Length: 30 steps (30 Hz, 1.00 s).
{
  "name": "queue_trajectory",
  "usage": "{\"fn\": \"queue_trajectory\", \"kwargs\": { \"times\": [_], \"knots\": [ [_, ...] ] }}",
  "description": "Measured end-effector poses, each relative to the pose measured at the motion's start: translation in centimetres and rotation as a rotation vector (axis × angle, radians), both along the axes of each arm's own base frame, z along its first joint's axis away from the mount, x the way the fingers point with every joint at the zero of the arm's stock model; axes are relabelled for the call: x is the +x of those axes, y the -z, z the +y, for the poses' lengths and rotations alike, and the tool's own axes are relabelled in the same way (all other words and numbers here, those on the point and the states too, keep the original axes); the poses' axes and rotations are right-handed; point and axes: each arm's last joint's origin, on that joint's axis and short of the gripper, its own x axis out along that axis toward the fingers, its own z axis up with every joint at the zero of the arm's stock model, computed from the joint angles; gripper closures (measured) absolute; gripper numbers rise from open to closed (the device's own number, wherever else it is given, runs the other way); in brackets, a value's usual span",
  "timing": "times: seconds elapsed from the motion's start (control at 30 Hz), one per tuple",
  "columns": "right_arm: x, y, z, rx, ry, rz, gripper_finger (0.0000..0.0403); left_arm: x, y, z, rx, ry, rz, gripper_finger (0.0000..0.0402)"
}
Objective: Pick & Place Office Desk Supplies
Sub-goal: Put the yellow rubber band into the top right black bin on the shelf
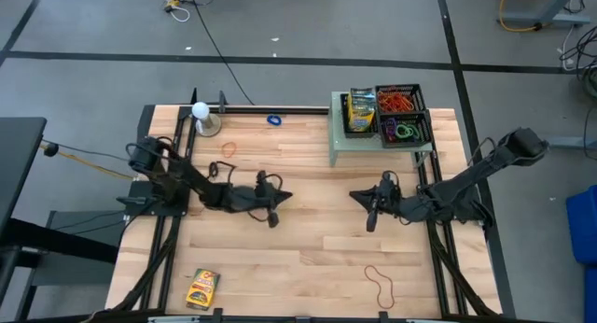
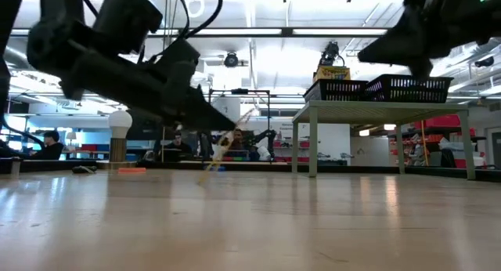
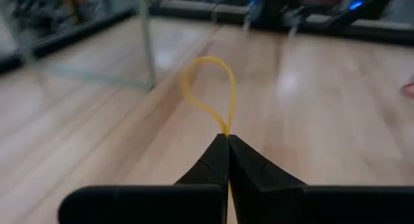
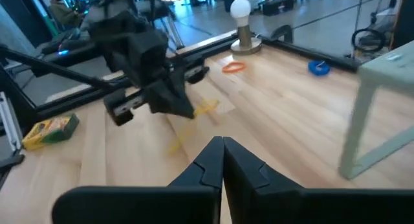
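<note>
We find the left tool (image 3: 228, 138) clamped on a yellow rubber band (image 3: 210, 88) (light, limp, pinched at one end); right tool (image 4: 223, 141) closed, empty.

A thin yellow rubber band (image 3: 210, 88) hangs pinched as a loop between my left fingertips (image 3: 220, 153), lifted off the table; an orange band (image 1: 228, 148) and a blue band (image 1: 273, 120) lie flat at the far side; a red band (image 1: 380, 284) and a crayon box (image 1: 201, 288) lie at the near edge; more bands and crayon boxes (image 1: 360, 111) fill black baskets (image 1: 401, 114) on the raised shelf.
</note>
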Motion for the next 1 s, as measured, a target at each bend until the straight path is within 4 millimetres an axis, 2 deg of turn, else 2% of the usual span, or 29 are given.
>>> {"fn": "queue_trajectory", "kwargs": {
  "times": [0.13,0.33,0.5,0.63,0.83,1.0],
  "knots": [
    [1.8,1.6,0.0,0.074,-0.02,0.006,0.0356,0.9,0.1,1.0,0.017,0.091,-0.123,0.04],
    [4.2,4.4,0.3,0.245,0.021,-0.06,0.028,2.0,1.5,1.6,0.042,0.151,-0.253,0.04],
    [6.2,6.1,0.3,0.365,0.071,-0.151,0.0217,3.5,2.4,1.7,0.051,0.159,-0.269,0.04],
    [8.6,6.7,0.2,0.403,0.11,-0.171,0.0181,4.4,2.1,1.6,0.075,0.177,-0.286,0.04],
    [11.7,6.4,-0.2,0.399,0.182,-0.215,0.0171,4.4,2.1,1.5,0.077,0.19,-0.287,0.04],
    [12.3,6.0,-0.6,0.375,0.203,-0.221,0.0212,4.2,2.2,1.5,0.071,0.193,-0.284,0.0399]
  ]
}}
